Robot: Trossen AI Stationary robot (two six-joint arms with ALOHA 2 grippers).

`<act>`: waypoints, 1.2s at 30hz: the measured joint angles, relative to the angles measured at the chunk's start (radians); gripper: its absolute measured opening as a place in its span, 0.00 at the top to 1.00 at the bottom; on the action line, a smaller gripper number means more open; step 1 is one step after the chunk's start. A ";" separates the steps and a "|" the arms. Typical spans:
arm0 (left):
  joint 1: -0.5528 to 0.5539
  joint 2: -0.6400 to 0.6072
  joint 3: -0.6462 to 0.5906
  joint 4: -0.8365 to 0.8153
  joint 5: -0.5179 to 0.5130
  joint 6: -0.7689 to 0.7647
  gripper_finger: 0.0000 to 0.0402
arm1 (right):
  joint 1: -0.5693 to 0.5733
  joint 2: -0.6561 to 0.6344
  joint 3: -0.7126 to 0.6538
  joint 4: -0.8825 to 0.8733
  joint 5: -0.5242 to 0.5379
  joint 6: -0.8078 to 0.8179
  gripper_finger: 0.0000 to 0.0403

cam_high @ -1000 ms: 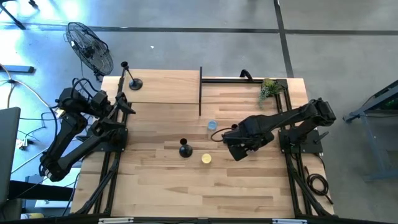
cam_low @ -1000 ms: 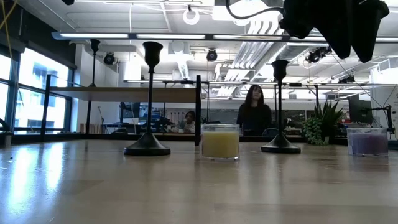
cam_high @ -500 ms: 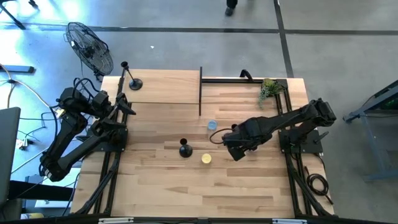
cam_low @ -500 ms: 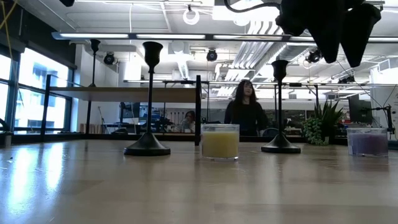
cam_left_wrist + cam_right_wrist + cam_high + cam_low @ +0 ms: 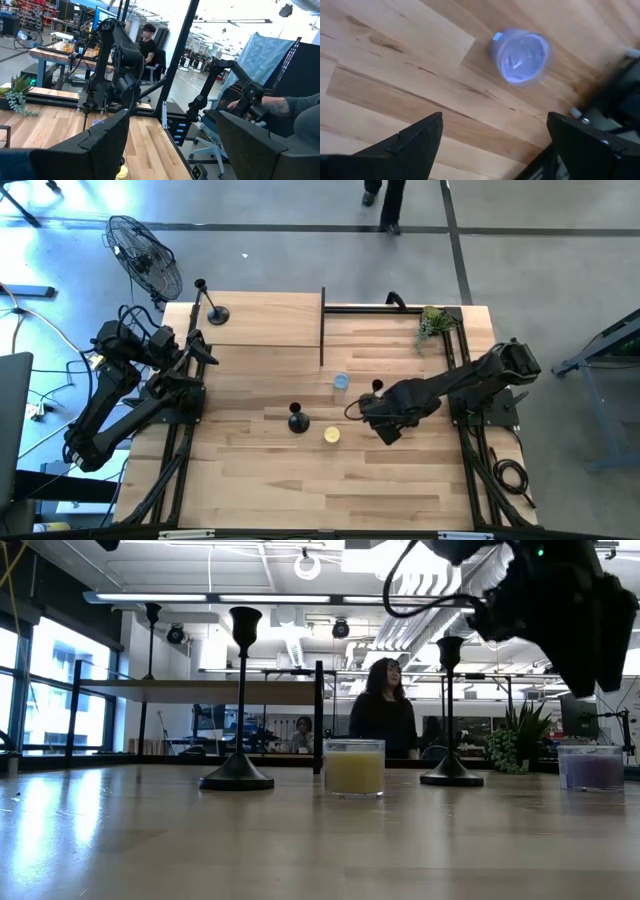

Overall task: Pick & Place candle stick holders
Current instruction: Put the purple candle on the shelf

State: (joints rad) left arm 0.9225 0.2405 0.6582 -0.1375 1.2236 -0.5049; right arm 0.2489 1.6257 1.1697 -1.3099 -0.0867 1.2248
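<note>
Candle stick holders: three black ones on the table (image 5: pixel 260 480), each with a round base, thin stem and small cup; all upright, none gripped.
Landmark: yellow candle jar (image 5: pixel 332 435), near the table's middle.
Holder one (image 5: pixel 298 420): just beside the yellow jar, toward the left arm's side; in the low view it (image 5: pixel 238 700) stands apart from the jar (image 5: pixel 354 768).
Holder two (image 5: pixel 376 388): beyond the yellow jar toward the right arm's side and farther from the front edge; in the low view it (image 5: pixel 450 710) stands to the right of the jar, clear of the right arm.
Holder three (image 5: pixel 211 306): well apart from the yellow jar, on the raised board (image 5: pixel 265 320) at the far left corner.
Blue candle jar (image 5: pixel 341 381): behind the yellow jar, between it and the black divider post (image 5: pixel 322 328); seen from above in the high view.
Right gripper (image 5: pixel 384 426): over the table just beside the yellow jar on the right arm's side, near holder two; fingers (image 5: pixel 410 145) spread wide, nothing between them.
Left gripper (image 5: pixel 200 350): well apart from the yellow jar, off the table's left edge; fingers (image 5: pixel 100 142) stand wide, empty.
Plant (image 5: pixel 432 323): far right corner.
Room: a person (image 5: pixel 382 710) stands beyond the table in the low view.
</note>
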 joint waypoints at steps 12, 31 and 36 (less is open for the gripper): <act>0.000 0.000 0.000 0.005 -0.022 0.003 0.27 | -0.094 0.000 -0.081 0.045 0.008 -0.188 0.13; 0.000 0.000 0.000 0.000 0.024 0.001 0.27 | -0.171 0.000 -0.196 0.189 -0.039 -0.354 0.13; 0.000 0.000 0.000 0.000 -0.004 0.003 0.27 | -0.171 -0.001 -0.205 0.216 -0.021 -0.366 0.13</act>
State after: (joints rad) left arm 0.9225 0.2401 0.6582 -0.1371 1.2192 -0.5021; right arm 0.0780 1.6245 0.9646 -1.0941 -0.1073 0.8589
